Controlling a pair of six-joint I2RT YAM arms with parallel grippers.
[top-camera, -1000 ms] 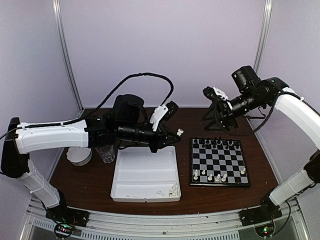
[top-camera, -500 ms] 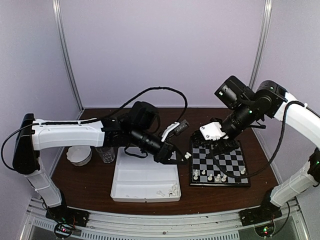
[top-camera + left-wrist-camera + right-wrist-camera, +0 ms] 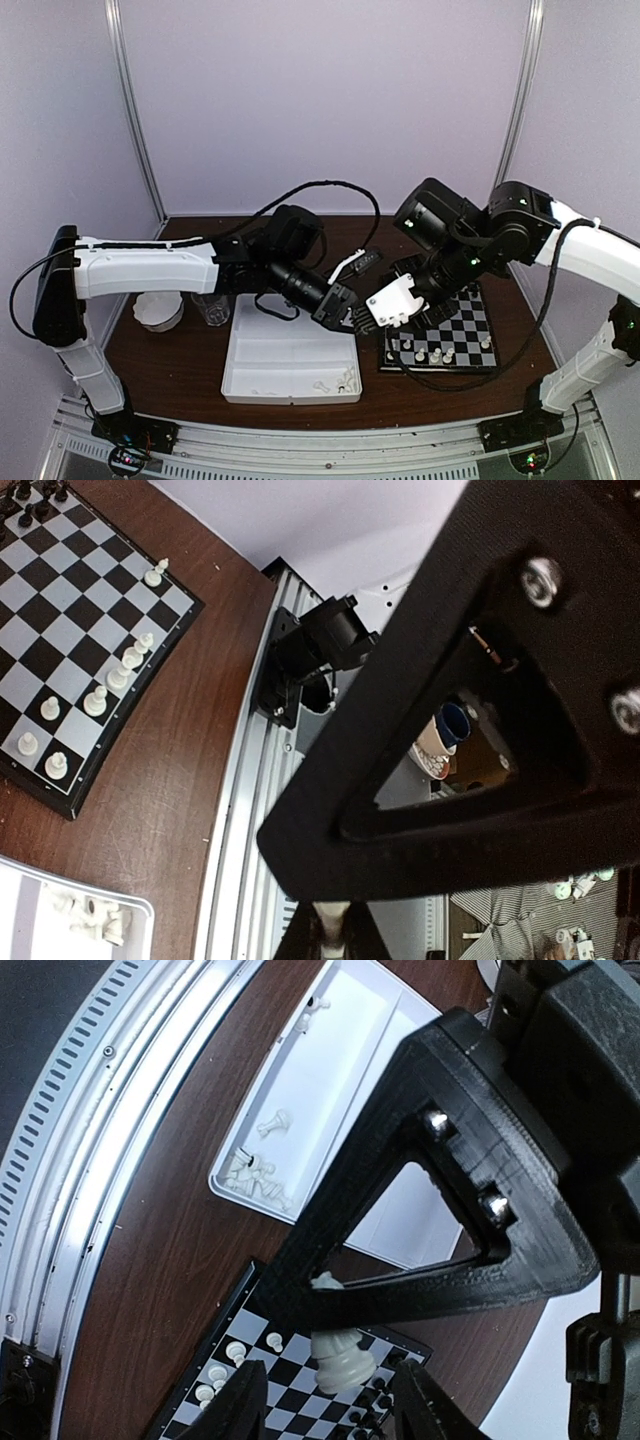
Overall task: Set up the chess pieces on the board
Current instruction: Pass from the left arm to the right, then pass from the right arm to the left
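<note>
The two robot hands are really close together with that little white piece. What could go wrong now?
1. The white piece, pinched by the left gripper, sits between the open fingers of the right gripper. If the left lets go too early, it could drop.
2. It hangs near the edge of the board, so a fall might knock over the white chessmen standing there.
3. The grippers nearly touch and might bump.

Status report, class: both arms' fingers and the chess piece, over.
Left fingers shut on small white plastic chess piece. Right fingers open, flanking it. Black-and-grey checked board partly set.
</note>
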